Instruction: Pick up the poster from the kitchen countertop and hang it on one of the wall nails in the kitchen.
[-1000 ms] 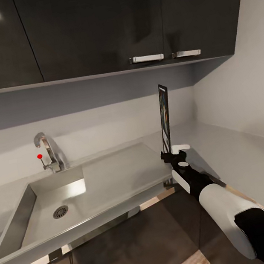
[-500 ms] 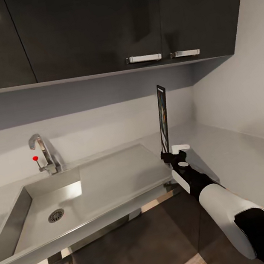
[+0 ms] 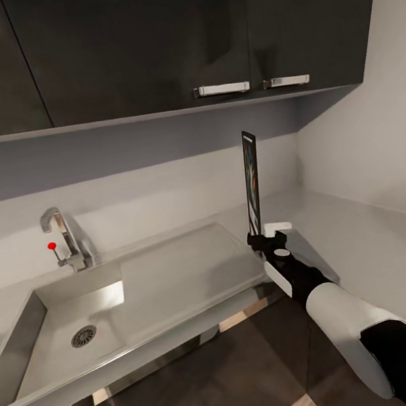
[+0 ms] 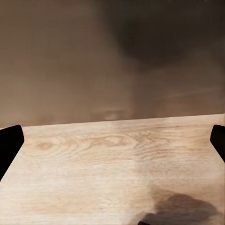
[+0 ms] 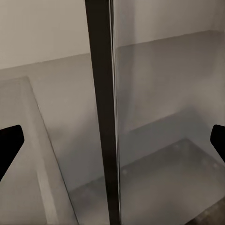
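Poster point(image 3: 252, 181) | thin, flat, black-framed, upright | held in right gripper point(image 3: 266, 235)

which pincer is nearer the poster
Right. The right pincer holds the poster upright by its bottom edge; the left pincer faces wooden floor, with no poster near.

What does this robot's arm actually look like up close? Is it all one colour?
No. The right arm alternates smooth white and black shells, rounded like sleeves, with a round white cap near the wrist. The right gripper is black with a white block on it. No cables or markings show.
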Robot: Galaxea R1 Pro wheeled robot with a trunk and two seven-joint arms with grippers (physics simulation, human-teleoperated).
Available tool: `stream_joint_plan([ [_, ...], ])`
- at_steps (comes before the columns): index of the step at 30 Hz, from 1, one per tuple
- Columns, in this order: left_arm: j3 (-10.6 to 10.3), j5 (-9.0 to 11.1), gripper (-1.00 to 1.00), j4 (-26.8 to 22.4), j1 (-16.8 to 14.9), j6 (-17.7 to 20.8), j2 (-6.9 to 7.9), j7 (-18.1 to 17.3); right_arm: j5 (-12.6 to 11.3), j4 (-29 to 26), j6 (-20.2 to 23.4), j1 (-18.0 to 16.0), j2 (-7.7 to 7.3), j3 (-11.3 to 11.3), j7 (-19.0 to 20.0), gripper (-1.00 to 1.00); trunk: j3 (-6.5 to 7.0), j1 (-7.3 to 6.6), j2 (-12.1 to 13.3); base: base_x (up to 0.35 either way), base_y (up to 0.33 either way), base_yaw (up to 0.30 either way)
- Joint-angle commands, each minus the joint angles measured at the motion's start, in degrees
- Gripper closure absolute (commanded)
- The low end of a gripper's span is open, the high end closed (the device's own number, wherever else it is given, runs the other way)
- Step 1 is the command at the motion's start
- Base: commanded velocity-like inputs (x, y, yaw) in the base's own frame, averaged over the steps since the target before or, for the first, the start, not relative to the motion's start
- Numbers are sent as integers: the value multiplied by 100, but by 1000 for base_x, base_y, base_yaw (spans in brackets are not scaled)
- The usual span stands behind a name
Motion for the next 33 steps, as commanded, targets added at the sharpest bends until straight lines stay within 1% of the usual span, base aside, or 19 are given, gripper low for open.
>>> stream_joint_plan([
  [1,23,1,-100,-6,1,-6,-3,-38,-60,1,-10,-2,-4,47,-42,-100,-5,1,-3,23,0,0],
  [11,23,1,-100,-6,1,-5,-3,-38,-60,1,-10,-1,-4,47,-42,-100,-5,1,-3,14,0,0],
  [21,23,1,-100,-6,1,-5,-3,-38,-60,1,-10,-5,-4,47,-43,-100,-5,1,-3,126,0,0],
  [33,23,1,-100,-6,1,-8,-3,-38,-60,-3,-10,-4,-4,47,-43,-100,-5,1,-3,13,0,0],
])
